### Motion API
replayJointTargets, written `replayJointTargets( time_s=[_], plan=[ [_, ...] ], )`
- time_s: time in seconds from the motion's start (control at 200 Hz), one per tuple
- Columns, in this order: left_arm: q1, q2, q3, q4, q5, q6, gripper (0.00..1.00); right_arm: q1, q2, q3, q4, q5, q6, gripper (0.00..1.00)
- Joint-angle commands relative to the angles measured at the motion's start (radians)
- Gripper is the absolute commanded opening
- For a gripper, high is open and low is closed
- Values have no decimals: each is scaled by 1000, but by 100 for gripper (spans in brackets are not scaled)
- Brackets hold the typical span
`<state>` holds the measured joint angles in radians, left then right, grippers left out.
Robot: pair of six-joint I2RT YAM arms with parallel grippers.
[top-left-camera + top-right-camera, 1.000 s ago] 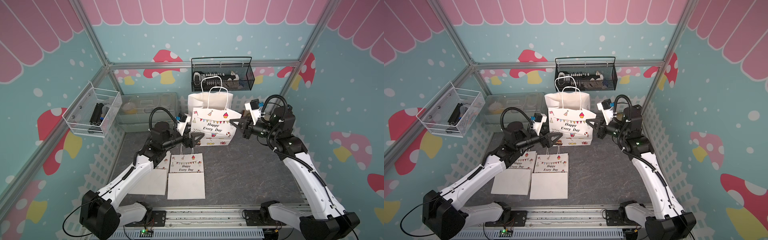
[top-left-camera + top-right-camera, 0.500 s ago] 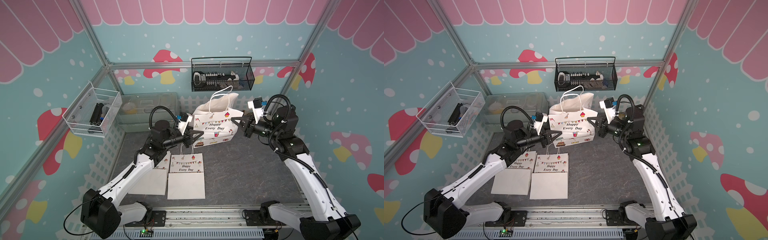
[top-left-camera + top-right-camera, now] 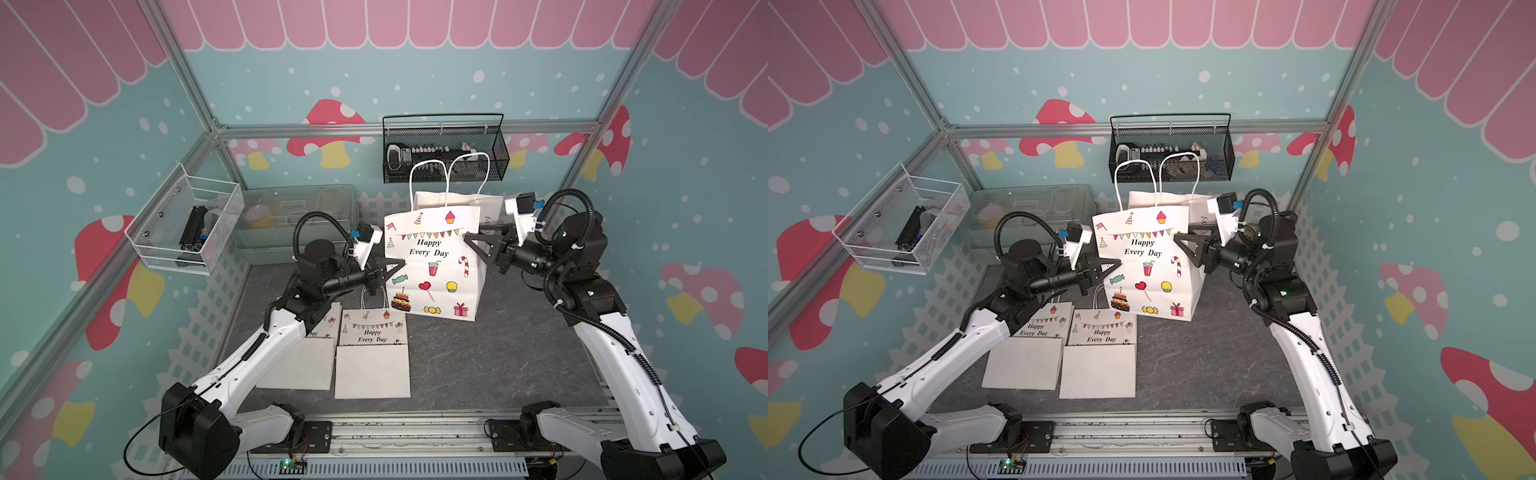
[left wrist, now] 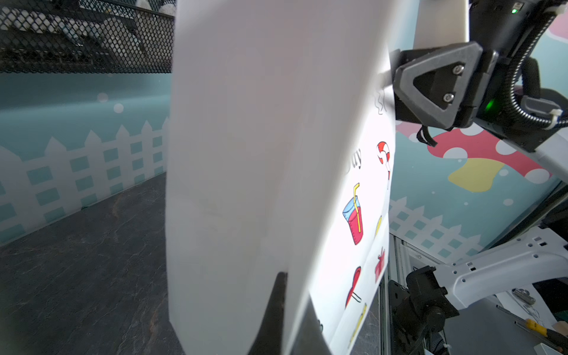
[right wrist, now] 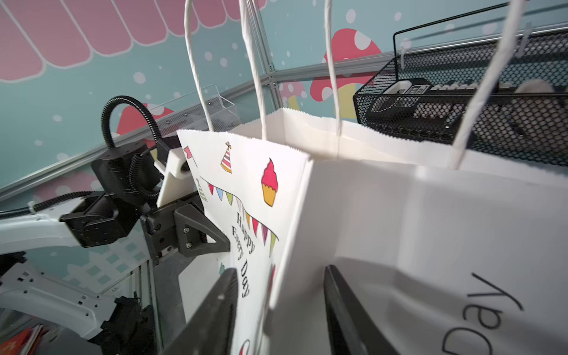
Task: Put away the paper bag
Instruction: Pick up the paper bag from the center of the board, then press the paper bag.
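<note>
A white paper bag (image 3: 432,270) (image 3: 1146,266) printed "Happy Every Day" is held upright and open in the air above mid-table, its two rope handles up. My left gripper (image 3: 400,264) (image 3: 1118,263) is shut on the bag's front left vertical edge; in the left wrist view the paper (image 4: 246,153) runs between the closed fingers of the left gripper (image 4: 293,289). My right gripper (image 3: 471,235) (image 3: 1178,233) is open and straddles the front right corner fold. In the right wrist view the bag (image 5: 399,230) passes between the spread fingers of the right gripper (image 5: 281,270), which are not pressing it.
Two flat folded bags (image 3: 372,361) (image 3: 299,361) lie on the table in front of the left arm. A black mesh basket (image 3: 444,153) hangs on the back wall above the bag. A wire basket (image 3: 183,228) hangs on the left wall beside a clear plastic bin (image 3: 299,216).
The bag's lower part was swung back half a second ago and now hangs straight. My left gripper has shut on its left edge. My right gripper has opened from its grip on the right edge.
</note>
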<state>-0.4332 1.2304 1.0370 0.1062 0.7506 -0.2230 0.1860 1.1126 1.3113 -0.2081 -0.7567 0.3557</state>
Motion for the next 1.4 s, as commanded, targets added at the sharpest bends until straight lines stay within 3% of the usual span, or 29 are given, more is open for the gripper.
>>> replayJointTargets(
  time_s=[0.0,0.16,0.37,0.58,0.68,1.396],
  plan=[
    [44,-35,20,7,52,-45,0,-22,-19,19,-3,49,27,70],
    [108,-47,21,0,130,-112,0,-64,-29,1,-28,97,26,87],
    [174,-42,-18,192,295,-304,0,-196,-35,-47,-8,-12,69,97],
    [202,-13,-14,236,375,-405,0,-243,42,-108,120,-265,133,97],
    [205,-3,-25,331,394,-490,0,-243,65,-131,195,-324,174,97],
    [203,1,-23,494,406,-647,0,-220,91,-159,246,-383,173,93]
  ],
)
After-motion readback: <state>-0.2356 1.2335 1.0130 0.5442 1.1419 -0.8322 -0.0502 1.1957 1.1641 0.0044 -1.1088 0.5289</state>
